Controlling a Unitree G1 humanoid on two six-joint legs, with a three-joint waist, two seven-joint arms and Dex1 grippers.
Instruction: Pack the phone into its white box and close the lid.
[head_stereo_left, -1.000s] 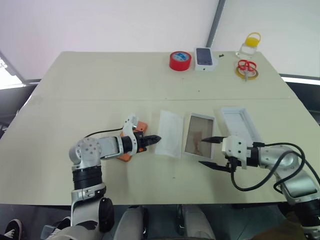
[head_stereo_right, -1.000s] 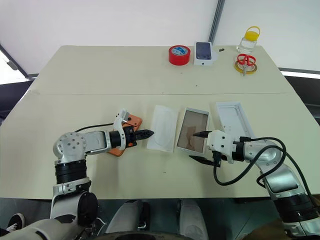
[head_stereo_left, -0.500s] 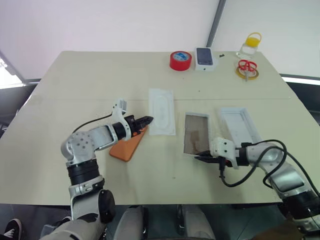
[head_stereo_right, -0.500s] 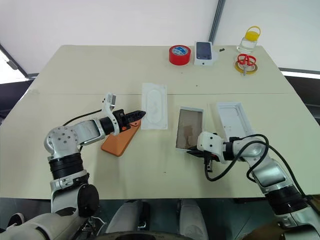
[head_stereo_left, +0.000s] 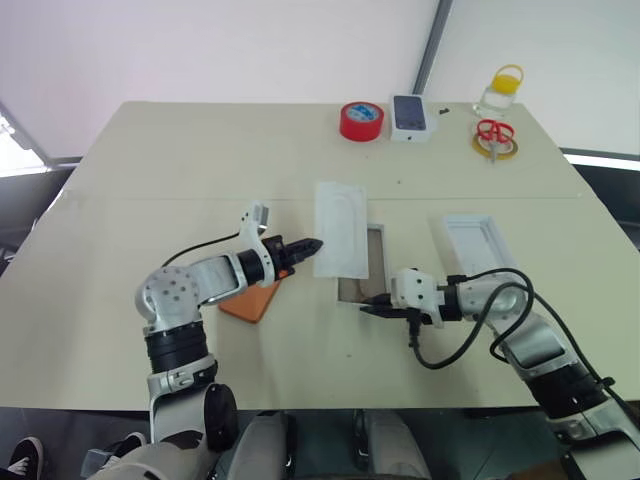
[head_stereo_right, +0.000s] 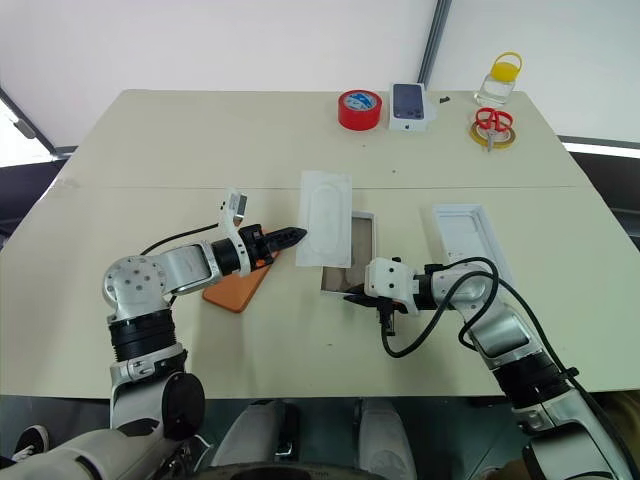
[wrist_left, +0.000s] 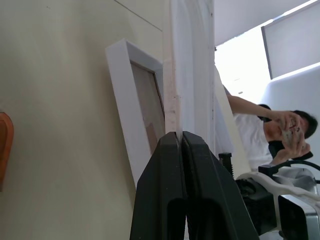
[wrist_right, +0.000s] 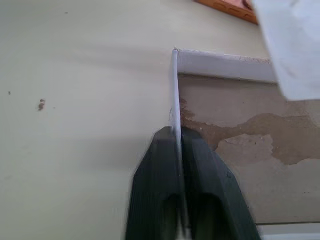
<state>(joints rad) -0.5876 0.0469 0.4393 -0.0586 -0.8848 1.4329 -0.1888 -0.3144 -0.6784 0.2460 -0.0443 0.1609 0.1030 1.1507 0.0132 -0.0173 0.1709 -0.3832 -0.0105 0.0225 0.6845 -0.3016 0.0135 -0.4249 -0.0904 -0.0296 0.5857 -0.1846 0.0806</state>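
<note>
Jaws of left gripper (head_stereo_left: 314, 244) pinched on the edge of the flat white insert sheet (head_stereo_left: 342, 241), holding it above the white box (head_stereo_right: 350, 252). Right gripper (head_stereo_left: 366, 307) jaws clamp the box's thin near rim; interior brownish, glossy, blotched. Phone (head_stereo_left: 254, 299), slim and orange, lies flat on the table (head_stereo_left: 200, 170), left of the box. Lid (head_stereo_left: 480, 249), plain white with taller walls, sits open side up, right of the box.

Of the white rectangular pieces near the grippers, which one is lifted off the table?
The flat white insert sheet, pinched at its edge by the left gripper. The shallow white box with brownish interior and the deeper white lid lie on the table.
</note>
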